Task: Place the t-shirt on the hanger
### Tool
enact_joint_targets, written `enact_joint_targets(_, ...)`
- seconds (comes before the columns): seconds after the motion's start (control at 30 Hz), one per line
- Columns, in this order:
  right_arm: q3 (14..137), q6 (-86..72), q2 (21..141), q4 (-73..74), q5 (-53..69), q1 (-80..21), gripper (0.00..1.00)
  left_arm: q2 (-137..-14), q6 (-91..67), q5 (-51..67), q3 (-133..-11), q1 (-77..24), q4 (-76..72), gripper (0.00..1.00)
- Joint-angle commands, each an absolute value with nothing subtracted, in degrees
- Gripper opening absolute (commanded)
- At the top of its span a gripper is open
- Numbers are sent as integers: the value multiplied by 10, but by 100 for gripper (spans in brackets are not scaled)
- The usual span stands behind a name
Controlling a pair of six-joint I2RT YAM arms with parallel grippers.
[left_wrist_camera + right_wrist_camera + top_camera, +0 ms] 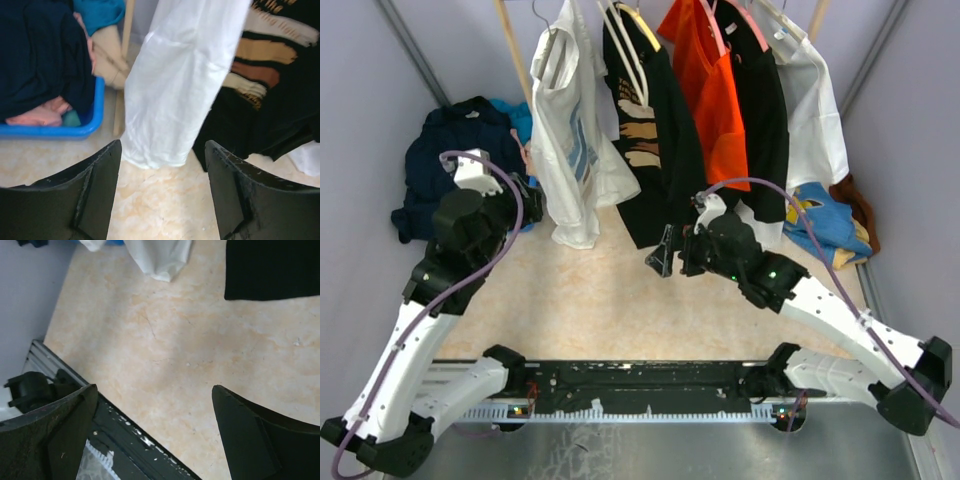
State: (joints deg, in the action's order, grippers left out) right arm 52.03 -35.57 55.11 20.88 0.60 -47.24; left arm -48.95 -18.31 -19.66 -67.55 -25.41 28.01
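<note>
The white t-shirt with a blue-grey print hangs at the left of the rack, its hem just above the floor. The hanger's thin wire hook and pale arm show at its collar. My left gripper is open and empty, just left of the shirt's lower part. In the left wrist view the shirt hangs just beyond the open gripper. My right gripper is open and empty, well above the floor to the shirt's right. In the right wrist view the gripper frames bare floor, with the shirt's hem far off.
A black shirt with tan print, an orange shirt, a black garment and a plain white garment hang to the right. A dark navy pile fills a blue bin at the left. Blue-yellow clothes lie at the right.
</note>
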Motion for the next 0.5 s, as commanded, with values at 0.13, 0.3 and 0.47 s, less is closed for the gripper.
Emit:
enact_joint_targets(0.13,496,-363,643,124,29,-477,96,-515,-205,-313,-632,-256,294,84)
enact_joint_targets(0.3,477,-364,662,111,49,-477,98,-568,-226,-366,-635,-245,293,91)
enact_joint_targets(0.47,468,-356,662,111,46,-478,99,-575,-228,-333,-637,-197,267,93)
